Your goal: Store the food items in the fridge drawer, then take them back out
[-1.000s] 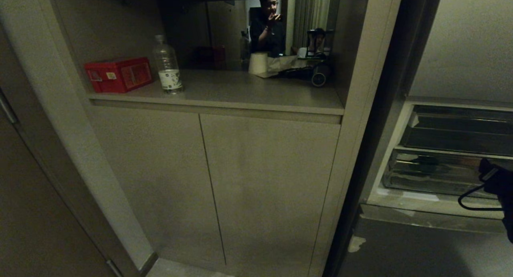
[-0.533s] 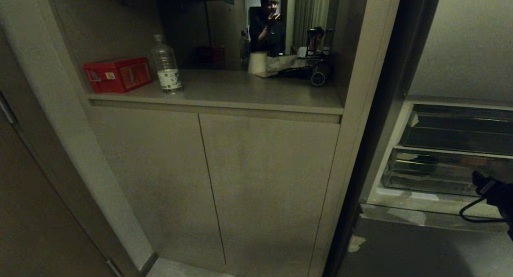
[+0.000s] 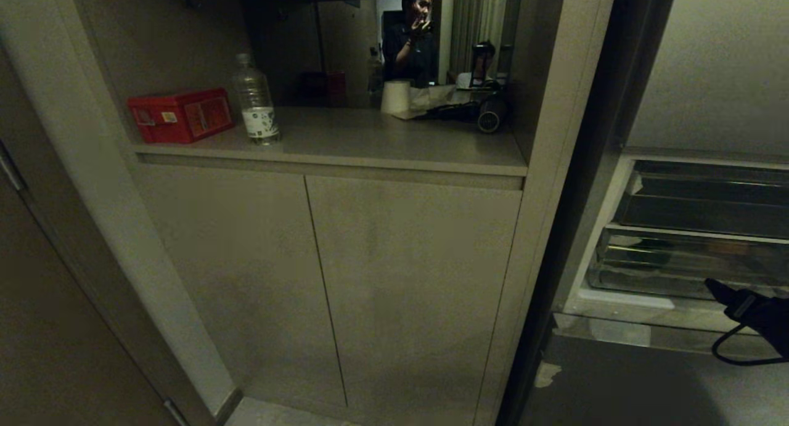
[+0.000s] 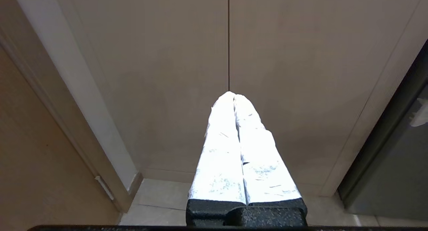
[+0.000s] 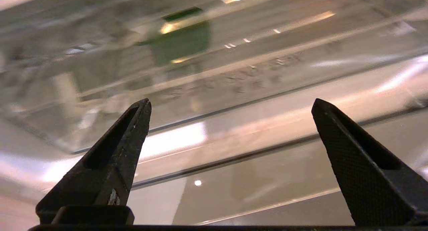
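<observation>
The fridge drawer is the lower, clear one in the open fridge at the right. My right gripper reaches in from the right edge, just in front of and below the drawer's front lip. In the right wrist view the right gripper is open with nothing between its fingers. It faces the clear drawer front, and a green food item shows blurred through the plastic. My left gripper is shut and parked, pointing at the cabinet doors.
A darker tray-like drawer sits above the clear one. To the left, a cabinet shelf carries a red box and a water bottle. A mirror behind it reflects a person. The fridge's ledge runs below the drawer.
My right gripper has dropped lower and edged left along the front of the clear drawer. The left arm has not moved.
</observation>
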Motion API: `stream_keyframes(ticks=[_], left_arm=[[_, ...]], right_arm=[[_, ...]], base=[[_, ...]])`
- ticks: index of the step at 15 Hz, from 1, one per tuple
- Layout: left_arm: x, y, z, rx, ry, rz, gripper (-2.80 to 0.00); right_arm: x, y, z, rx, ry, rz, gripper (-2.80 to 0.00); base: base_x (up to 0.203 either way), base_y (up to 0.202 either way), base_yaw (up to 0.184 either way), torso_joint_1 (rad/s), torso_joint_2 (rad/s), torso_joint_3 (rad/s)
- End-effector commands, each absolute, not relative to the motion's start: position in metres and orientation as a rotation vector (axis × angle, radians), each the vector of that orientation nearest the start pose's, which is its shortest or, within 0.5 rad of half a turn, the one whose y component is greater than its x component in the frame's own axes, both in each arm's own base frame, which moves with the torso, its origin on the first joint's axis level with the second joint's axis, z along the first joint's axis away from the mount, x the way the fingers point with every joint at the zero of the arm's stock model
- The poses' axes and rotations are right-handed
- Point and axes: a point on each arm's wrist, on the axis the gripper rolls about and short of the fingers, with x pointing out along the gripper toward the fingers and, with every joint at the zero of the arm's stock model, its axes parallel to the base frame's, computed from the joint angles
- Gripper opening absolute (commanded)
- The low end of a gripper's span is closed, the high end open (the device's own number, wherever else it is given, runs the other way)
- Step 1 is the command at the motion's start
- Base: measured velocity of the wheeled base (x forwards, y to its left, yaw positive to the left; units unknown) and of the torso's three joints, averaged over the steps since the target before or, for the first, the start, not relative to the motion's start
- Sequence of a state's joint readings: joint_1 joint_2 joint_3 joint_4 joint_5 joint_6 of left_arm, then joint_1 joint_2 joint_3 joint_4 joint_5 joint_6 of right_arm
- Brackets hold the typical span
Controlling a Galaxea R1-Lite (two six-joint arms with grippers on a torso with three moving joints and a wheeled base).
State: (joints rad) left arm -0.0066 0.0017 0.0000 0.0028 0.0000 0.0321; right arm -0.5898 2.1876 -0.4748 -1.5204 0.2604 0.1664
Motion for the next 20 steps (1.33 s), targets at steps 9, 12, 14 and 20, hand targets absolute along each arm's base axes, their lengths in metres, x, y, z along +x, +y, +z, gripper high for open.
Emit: stream_keyframes(ticks=[9,12,14,20], left_arm=[[-0.023,0.0,0.075,0.032,0.006,-0.006,-2.8],[-0.023,0.0,0.075,0.032,0.006,-0.006,-2.8],[-0.023,0.0,0.075,0.032,0.006,-0.006,-2.8],[-0.023,0.0,0.075,0.032,0.006,-0.006,-2.8]], right_arm=[[0.265,-0.169,0.053,0.272,0.19,-0.269,0.0],[0.261,-0.164,0.054,0.303,0.236,-0.203,-2.8],[0.258,-0.16,0.055,0.319,0.256,-0.142,-2.8],[0.257,-0.114,0.059,0.327,0.408,0.138,-2.8]], base=[[0.0,0.0,0.0,0.0,0.0,0.0],[0.0,0.0,0.0,0.0,0.0,0.0],[0.0,0.0,0.0,0.0,0.0,0.0],[0.0,0.0,0.0,0.0,0.0,0.0]])
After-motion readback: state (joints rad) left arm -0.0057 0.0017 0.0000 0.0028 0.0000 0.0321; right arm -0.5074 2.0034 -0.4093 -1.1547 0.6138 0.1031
